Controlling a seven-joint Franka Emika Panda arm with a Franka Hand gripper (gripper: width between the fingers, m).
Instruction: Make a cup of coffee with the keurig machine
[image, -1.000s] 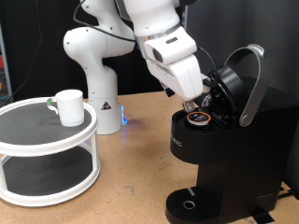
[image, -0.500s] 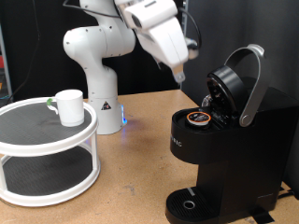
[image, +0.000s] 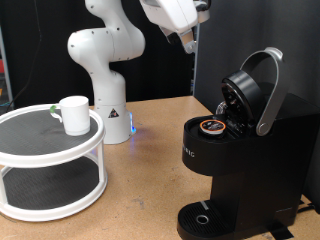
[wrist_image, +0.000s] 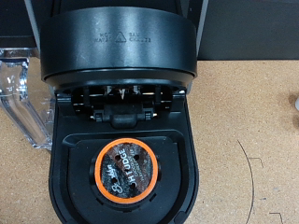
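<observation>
While the arm sits high at the exterior view's top, your gripper (image: 188, 40) hangs well above the keurig machine (image: 240, 150) with nothing between its fingers; whether they stand apart or together, you cannot tell, since only a sliver shows and the wrist view does not catch them. Below it the machine's lid (image: 250, 90) is tipped open, and a coffee pod (wrist_image: 126, 172) with an orange ring sits seated in the brewing chamber. So you look to be at the loading step, with the pod in and the lid not yet shut. Closing it would call for pressing down on the silver-grey handle (image: 272, 95). The cup (image: 72, 114) stands on the white two-tier stand (image: 50, 165), near the surface's edge at the exterior view's left, well apart from the machine, and the drip tray (image: 205, 218) holds nothing.
</observation>
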